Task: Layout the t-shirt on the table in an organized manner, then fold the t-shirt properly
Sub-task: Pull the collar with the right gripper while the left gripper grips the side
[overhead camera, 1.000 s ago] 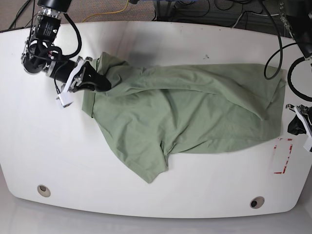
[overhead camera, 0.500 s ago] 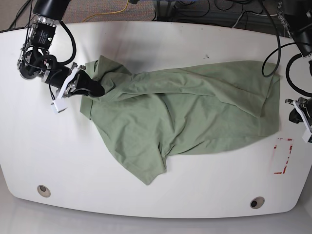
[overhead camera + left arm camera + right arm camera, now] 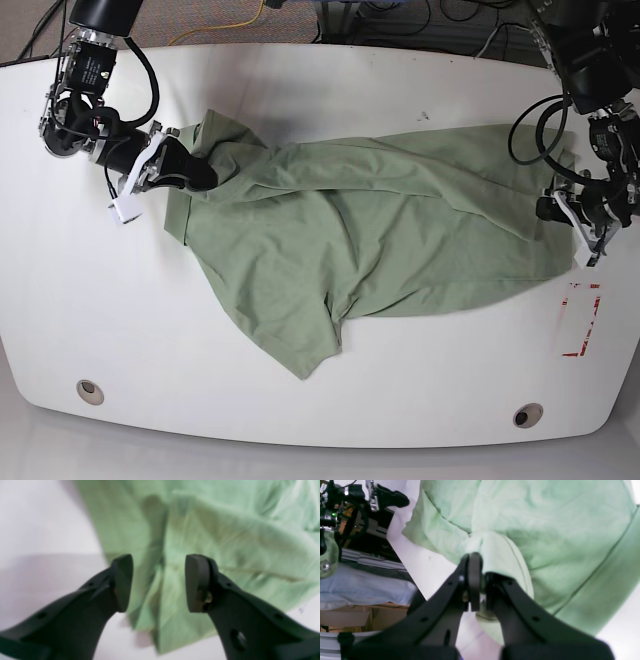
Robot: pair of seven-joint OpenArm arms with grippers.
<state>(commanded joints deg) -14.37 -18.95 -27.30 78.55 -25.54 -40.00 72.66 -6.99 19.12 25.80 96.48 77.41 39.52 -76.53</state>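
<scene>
Left gripper [image 3: 556, 208] now at t-shirt [image 3: 380, 230] edge

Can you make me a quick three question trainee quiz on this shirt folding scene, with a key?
1. True or false: the right gripper is shut on the polo shirt.
2. The left gripper is: A) open over the shirt's edge, B) clamped on a sleeve, C) off the table.
3. Fill in: the red tape mark lies near the ___ arm.

Key: 1 true; 2 A; 3 left.
</scene>
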